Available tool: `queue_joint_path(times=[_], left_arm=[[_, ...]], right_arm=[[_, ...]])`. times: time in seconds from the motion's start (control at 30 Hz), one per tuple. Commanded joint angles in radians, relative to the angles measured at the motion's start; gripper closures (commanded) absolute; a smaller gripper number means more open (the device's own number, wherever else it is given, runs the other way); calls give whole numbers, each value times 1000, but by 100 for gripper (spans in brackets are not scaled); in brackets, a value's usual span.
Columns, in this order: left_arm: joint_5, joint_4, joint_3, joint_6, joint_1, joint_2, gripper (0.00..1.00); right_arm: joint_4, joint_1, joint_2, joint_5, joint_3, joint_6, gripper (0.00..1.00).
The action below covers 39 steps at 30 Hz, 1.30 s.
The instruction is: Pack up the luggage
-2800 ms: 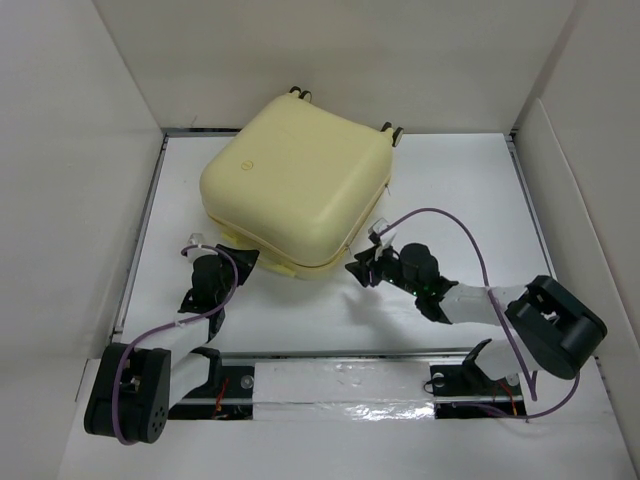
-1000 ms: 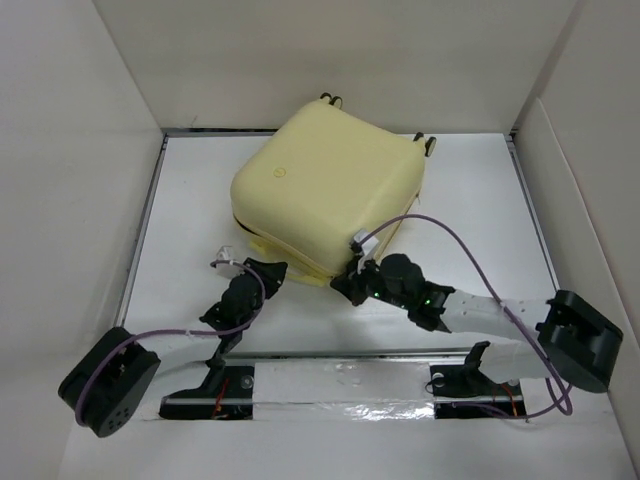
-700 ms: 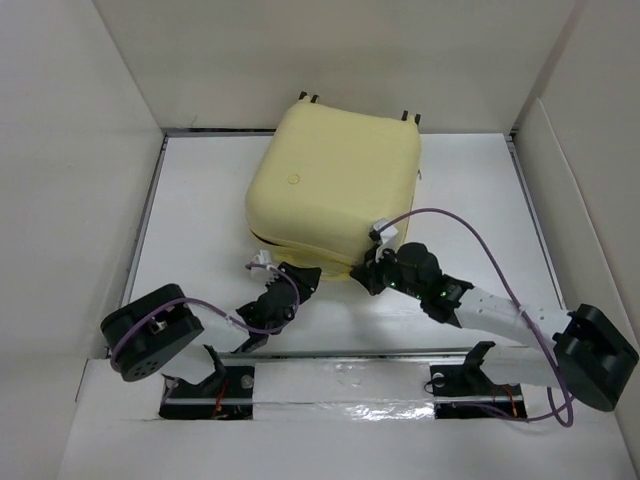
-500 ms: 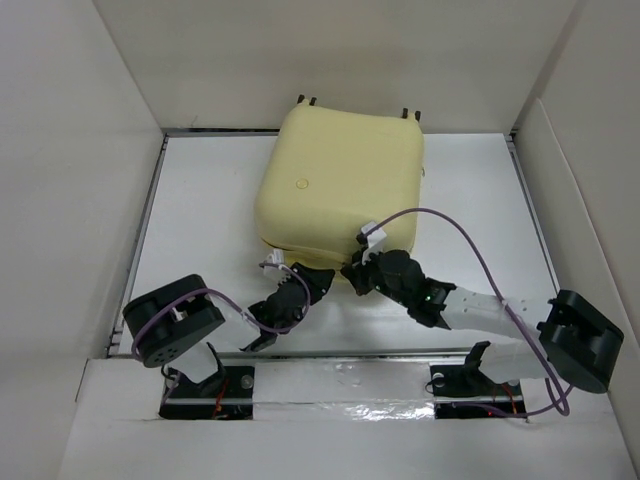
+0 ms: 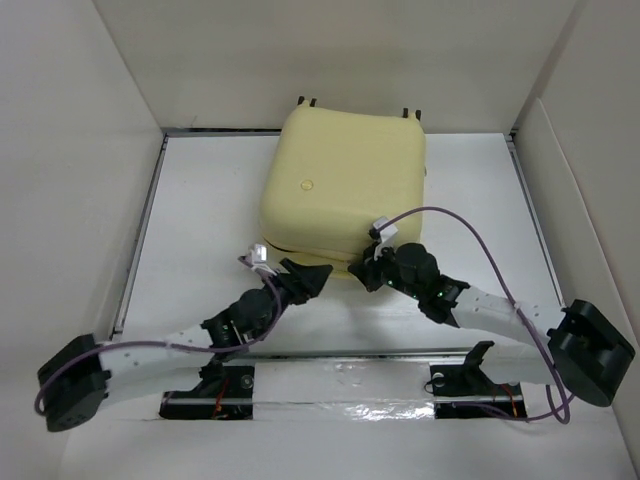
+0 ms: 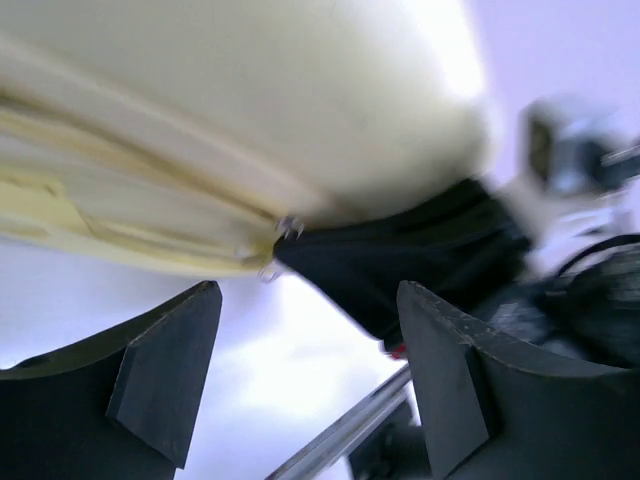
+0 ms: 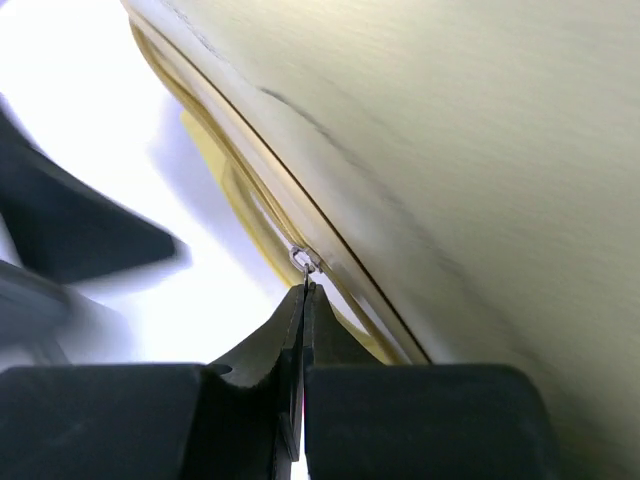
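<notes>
The right gripper (image 7: 303, 292) is pinched tight, its two black tips closed on the thin metal zip pull (image 7: 303, 262), whose small ring shows just past them. The pull sits on the seam (image 7: 240, 175) between the two shells of the luggage (image 5: 345, 175), on its near side, right of the middle. The left gripper (image 6: 308, 300) stands wide with nothing between its fingers (image 6: 165, 375). It points at the same near side from just to the left, close to the seam but not touching it. In its wrist view the right gripper's black body shows between the fingers.

The luggage lies flat on the table (image 5: 200, 230), near the back wall and in the middle from left to right. The emblem (image 5: 308, 184) on the upper shell faces up. The long axis runs from the arms toward the back wall, nearly square to the table edges. The wheels (image 5: 308, 100) are at the far end and point away from the arms.

The two shells are shut together except for a small gap at the near left corner, but the inside and any contents are out of sight. From these views it cannot be told how far along the seam the zip is closed.

The left wrist view is blurred, and the luggage there is only a pale yellow curve with a darker seam line. The right wrist view shows part of the near side of the luggage, with the white table to its left. From above, the right gripper's tips are too small and dark to make out. A purple cable (image 5: 460, 225) loops over the right arm. White walls (image 5: 80, 150) stand around the table.
</notes>
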Motion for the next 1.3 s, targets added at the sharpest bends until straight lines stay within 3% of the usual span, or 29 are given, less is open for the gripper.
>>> queue_joint_path(times=[0.0, 0.1, 0.23, 0.37, 0.53, 0.6, 0.7, 0.83, 1.0, 1.27], left_arm=[[-161, -375, 2, 79, 20, -315, 33], [-249, -571, 39, 59, 127, -508, 37], [-205, -621, 91, 82, 296, -567, 39], [-56, -625, 166, 102, 469, -412, 42], [190, -397, 133, 85, 724, -210, 51], [321, -308, 132, 76, 767, -119, 54], [408, -219, 151, 68, 758, -7, 60], [408, -156, 175, 59, 657, 104, 62], [420, -47, 119, -7, 571, 171, 68], [345, 14, 56, -61, 448, 170, 68]], right_arm=[[61, -59, -52, -143, -18, -5, 100], [27, -130, -93, -181, -20, -19, 100], [-19, -197, -153, -235, -24, -28, 100], [-38, -208, -179, -273, -29, -24, 100], [-55, -156, -179, -223, -35, -19, 100], [-56, -130, -179, -192, -35, -15, 100], [-45, -107, -175, -154, -29, -12, 100], [-9, -107, -132, -138, 12, -50, 100], [-71, -92, -28, -187, 182, -120, 100], [-10, 252, 264, -174, 444, -74, 100]])
